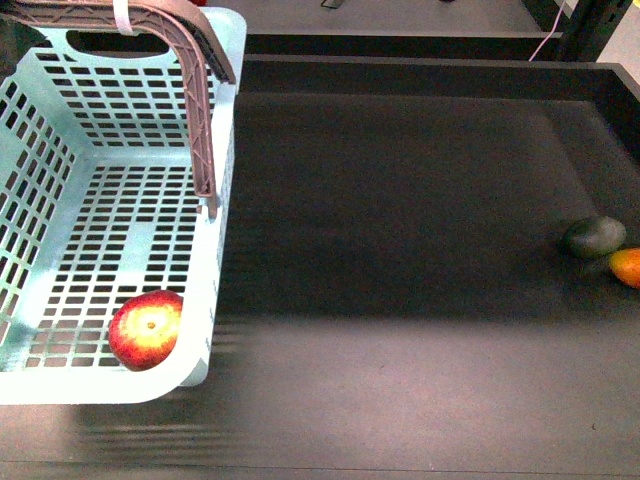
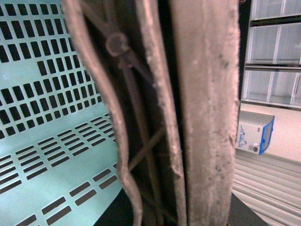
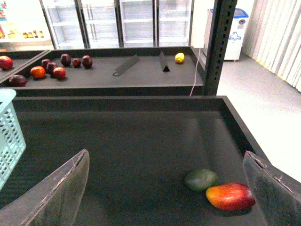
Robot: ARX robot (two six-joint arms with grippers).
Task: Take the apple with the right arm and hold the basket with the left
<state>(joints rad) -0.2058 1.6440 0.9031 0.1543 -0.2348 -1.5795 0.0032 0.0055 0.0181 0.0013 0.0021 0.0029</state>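
Right wrist view: right claw (image 3: 165, 159) wide, empty, near green fruit (image 3: 201, 179) and red-orange fruit (image 3: 230, 196); left claw unseen.

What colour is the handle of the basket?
The handle is brown and ribbed, clearest in the front view.

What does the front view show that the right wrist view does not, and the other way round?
Only the front view: the apple in the basket, and the brown handle. Only the right wrist view: the open right gripper, empty, and a farther shelf with fruits. Both: the basket wall, the green fruit and the orange-red fruit beside it.
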